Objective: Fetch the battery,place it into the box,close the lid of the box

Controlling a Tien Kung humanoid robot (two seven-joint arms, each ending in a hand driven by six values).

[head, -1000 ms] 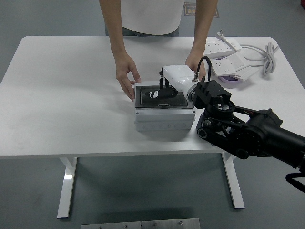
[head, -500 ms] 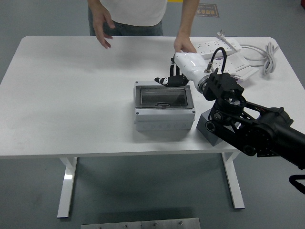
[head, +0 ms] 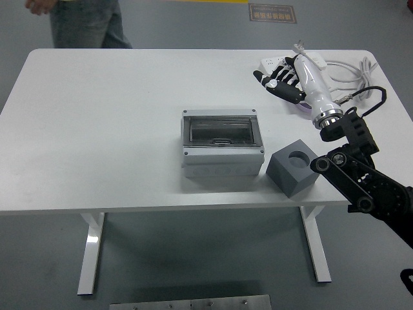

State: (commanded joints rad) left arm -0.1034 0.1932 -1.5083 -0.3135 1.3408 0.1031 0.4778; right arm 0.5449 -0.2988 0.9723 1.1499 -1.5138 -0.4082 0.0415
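right hand point(head: 282, 82) pulled back to far right, fingers loosely spread, holding nothing | person point(head: 84, 22) stepped away | box point(head: 222, 143) lid now shut | task looks complete

A single head view covers the scene. The camera sits high on the robot's side and looks forward and down across the white surface point(head: 97, 129). The near edge of the surface runs across the lower part of the picture, with its legs and the grey floor visible beneath it; the far edge lies near the top. Most of the surface fits inside the picture, so the view is a wide one, not close. The box point(head: 222, 150) lies close to the picture's centre. The right arm enters from the lower right corner, its right hand point(head: 282, 81) toward the far right. A person point(head: 84, 22) stands at the top left, beyond the far edge.
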